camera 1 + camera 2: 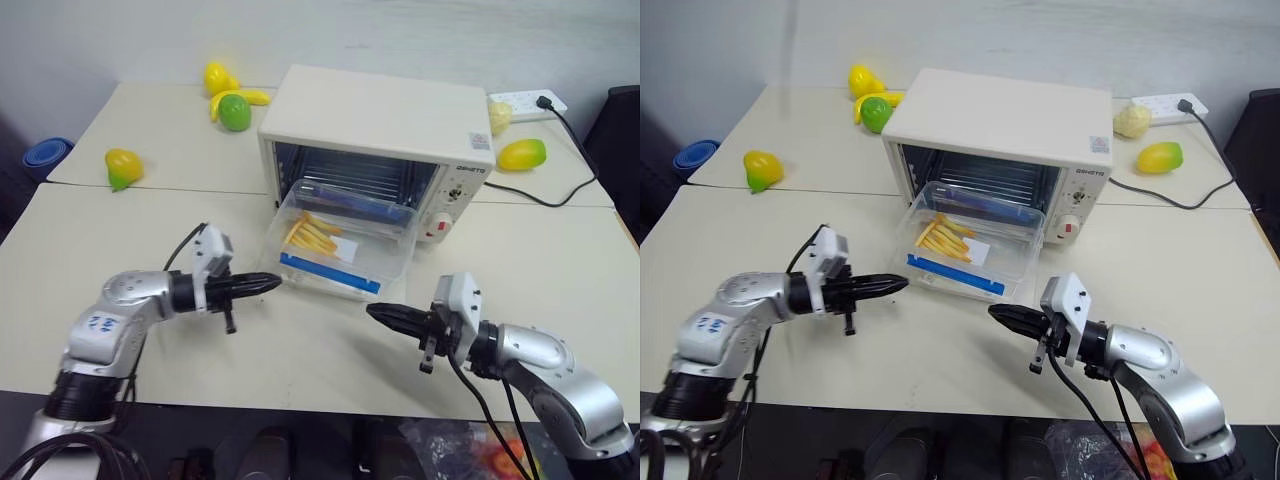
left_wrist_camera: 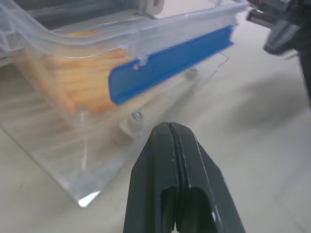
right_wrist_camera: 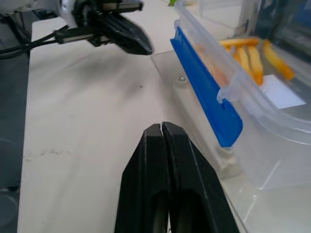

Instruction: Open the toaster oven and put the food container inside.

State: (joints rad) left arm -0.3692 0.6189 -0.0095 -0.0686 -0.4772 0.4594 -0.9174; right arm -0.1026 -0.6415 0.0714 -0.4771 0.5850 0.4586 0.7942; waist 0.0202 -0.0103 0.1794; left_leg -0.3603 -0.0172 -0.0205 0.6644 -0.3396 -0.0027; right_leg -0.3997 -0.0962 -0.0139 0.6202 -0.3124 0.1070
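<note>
1. Left pincer point(image 1: 272, 283): clenched, fingers pressed together, nothing between them. It hangs above the surface point(image 1: 300, 360), pointing toward the near left corner of the container point(image 1: 340, 245), just short of it and not touching.
2. Right pincer point(image 1: 374, 311): clenched and empty, fingers meeting in a seam in its wrist view. It points leftward at the near right side of the container, near it but apart.
3. The two pincer tips face each other across a bare strip of surface in front of the oven.
4. Container: clear, open on top, with yellow sticks point(image 1: 312, 236) inside and a blue strip point(image 1: 330, 274) along the near edge; a second blue strip lies along its far edge. It rests on the lowered glass door point(image 2: 73, 165) of the oven point(image 1: 385, 130), far end at the mouth of the cavity. How far inside it reaches cannot be told.
5. Oven: cream, door folded down flat toward the robot, wire rack point(image 1: 350, 175) visible inside, red button point(image 1: 436, 229) on the right panel.
6. A black cable point(image 1: 540, 195) runs from behind the oven's right side to a power strip point(image 1: 528, 103) at the far right.
7. Other objects: a yellow-green fruit point(image 1: 122, 167) far left; a green fruit point(image 1: 235, 112) with yellow ones beside it behind the oven's left; a yellow fruit point(image 1: 522, 154) to the right of the oven.
</note>
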